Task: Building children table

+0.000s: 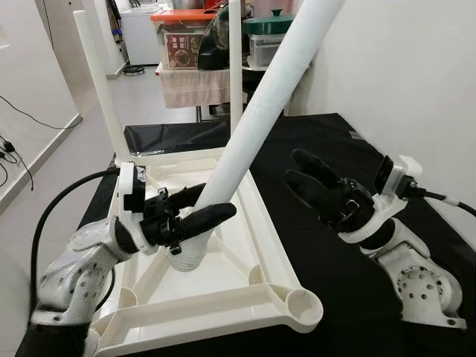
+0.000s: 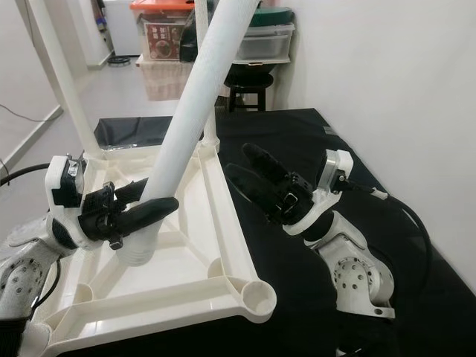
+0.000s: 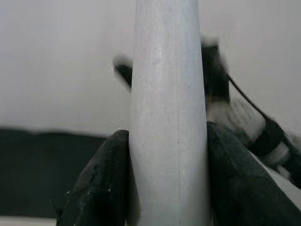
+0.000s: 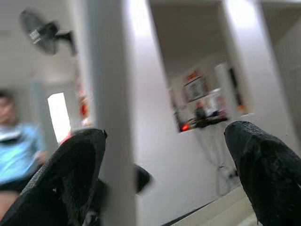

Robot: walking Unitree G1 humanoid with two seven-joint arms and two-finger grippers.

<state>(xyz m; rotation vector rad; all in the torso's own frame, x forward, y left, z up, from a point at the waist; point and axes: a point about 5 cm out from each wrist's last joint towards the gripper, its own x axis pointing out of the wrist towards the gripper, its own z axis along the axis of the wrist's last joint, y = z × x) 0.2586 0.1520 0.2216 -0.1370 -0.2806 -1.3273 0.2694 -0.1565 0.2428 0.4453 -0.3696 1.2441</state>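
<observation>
The upturned white plastic tabletop [image 1: 223, 297] lies on the black-draped surface [image 1: 327, 141], a tilted white table leg [image 1: 253, 126] held in the air above it, pinched low by the left pincer [image 1: 195, 212], while the right pincer [image 1: 309, 175] hovers alongside, spread.

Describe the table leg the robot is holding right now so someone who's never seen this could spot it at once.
On the black-covered work surface lies an upside-down white plastic tabletop. Two white tube legs stand upright at its far corners. The held white tube leg leans steeply toward the right, its foot in the air above the tabletop, clamped by the left gripper.
</observation>
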